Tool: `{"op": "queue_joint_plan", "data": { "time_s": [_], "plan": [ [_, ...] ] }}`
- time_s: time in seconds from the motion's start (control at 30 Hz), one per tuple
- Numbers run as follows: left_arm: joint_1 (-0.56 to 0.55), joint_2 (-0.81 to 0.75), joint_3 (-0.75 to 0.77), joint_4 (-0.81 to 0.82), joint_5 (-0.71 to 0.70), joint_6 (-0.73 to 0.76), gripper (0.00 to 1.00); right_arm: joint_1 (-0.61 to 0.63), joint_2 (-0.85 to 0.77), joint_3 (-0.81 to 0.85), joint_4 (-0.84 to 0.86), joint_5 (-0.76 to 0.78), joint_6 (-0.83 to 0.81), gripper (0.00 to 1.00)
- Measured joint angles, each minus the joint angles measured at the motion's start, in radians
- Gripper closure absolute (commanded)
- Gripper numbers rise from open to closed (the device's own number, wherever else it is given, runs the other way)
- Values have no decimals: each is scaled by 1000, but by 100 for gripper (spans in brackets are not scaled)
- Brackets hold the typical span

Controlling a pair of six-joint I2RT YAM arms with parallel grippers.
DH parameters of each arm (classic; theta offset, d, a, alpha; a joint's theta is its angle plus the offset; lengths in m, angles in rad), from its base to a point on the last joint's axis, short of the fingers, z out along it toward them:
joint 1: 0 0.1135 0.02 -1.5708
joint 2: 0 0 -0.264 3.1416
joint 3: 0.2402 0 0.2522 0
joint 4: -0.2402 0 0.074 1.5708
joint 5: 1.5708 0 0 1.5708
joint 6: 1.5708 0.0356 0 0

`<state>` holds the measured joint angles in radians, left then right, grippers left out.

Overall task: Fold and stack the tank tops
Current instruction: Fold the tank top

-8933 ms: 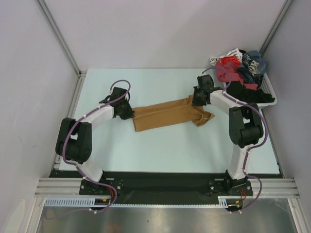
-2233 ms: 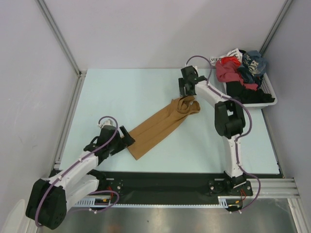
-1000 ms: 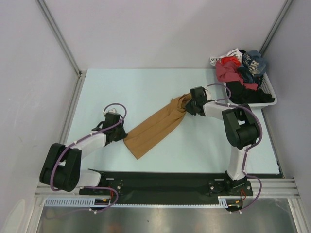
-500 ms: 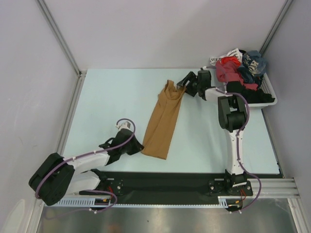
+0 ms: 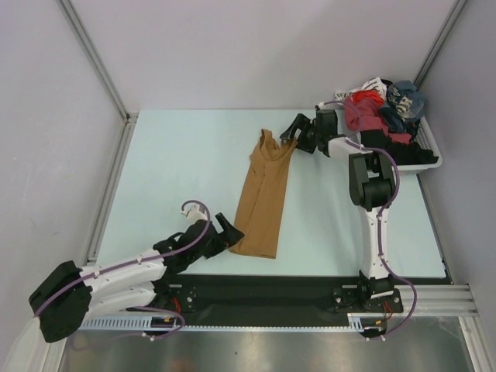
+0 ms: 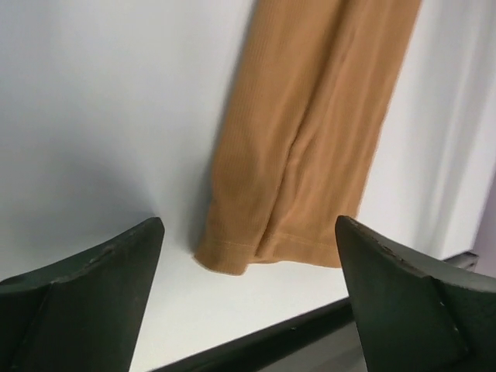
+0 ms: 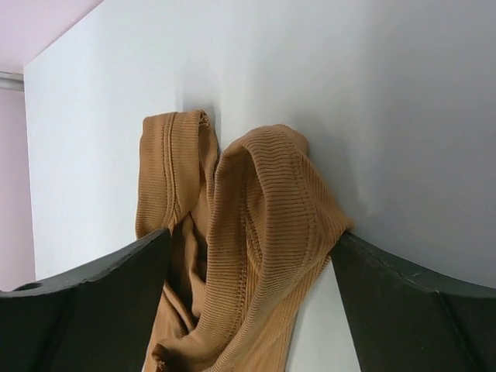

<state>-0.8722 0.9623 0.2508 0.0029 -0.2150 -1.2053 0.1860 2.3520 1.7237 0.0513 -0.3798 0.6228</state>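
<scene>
One tan-brown tank top (image 5: 263, 194) lies stretched lengthwise on the pale table, straps at the far end and hem toward the near edge. My left gripper (image 5: 231, 232) is open just beside the hem's near left corner; in its wrist view the hem (image 6: 279, 232) lies flat on the table beyond the spread fingers (image 6: 85, 294), untouched. My right gripper (image 5: 290, 135) is open at the strap end. The bunched, ribbed straps (image 7: 263, 209) sit between its wide fingers (image 7: 403, 310), and the cloth brushes the right one.
A white basket (image 5: 431, 157) at the far right holds a heap of mixed clothes (image 5: 380, 116). The black strip (image 6: 310, 333) at the table's near edge runs just in front of the hem. Grey walls close in the table's sides.
Both grippers have opened and let go of the tank top. It swung from a diagonal to lying lengthwise. The left arm drew back toward the near edge; the right moved farther away.
</scene>
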Motion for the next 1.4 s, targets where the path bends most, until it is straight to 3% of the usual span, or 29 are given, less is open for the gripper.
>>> {"op": "queue_joint_plan", "data": {
  "time_s": [0.1, 0.17, 0.23, 0.33, 0.5, 0.67, 0.77, 0.87, 1.1, 1.4],
  "plan": [
    [30, -40, 26, -108, -32, 40, 0, 3, -7, 5, -40, 5, -29, 16],
    [106, -62, 37, -164, -21, 100, 0, 7, -7, 18, -72, 21, -43, 21],
    [208, -59, 60, -211, -5, 171, 0, 15, -7, 31, -110, 51, -56, 36],
    [319, -6, 130, -254, 14, 264, 2, 29, -6, 62, -182, 123, -68, 38],
    [349, 166, 294, -231, 51, 379, 6, 64, 35, 227, -302, 243, -74, 39],
    [356, 287, 347, -189, 81, 439, 6, 92, 94, 391, -337, 335, -74, 34],
    [380, 395, 424, -193, 108, 474, 21, 97, 122, 452, -365, 377, -75, 23],
    [406, 512, 554, -203, 119, 512, 21, 97, 122, 446, -377, 406, -89, 20],
    [424, 730, 925, -250, 110, 591, 25, 105, 14, 225, -345, 364, -169, 36],
    [425, 749, 922, -270, 117, 625, 25, 162, 10, 332, -354, 259, -229, 32]
  ]
}}
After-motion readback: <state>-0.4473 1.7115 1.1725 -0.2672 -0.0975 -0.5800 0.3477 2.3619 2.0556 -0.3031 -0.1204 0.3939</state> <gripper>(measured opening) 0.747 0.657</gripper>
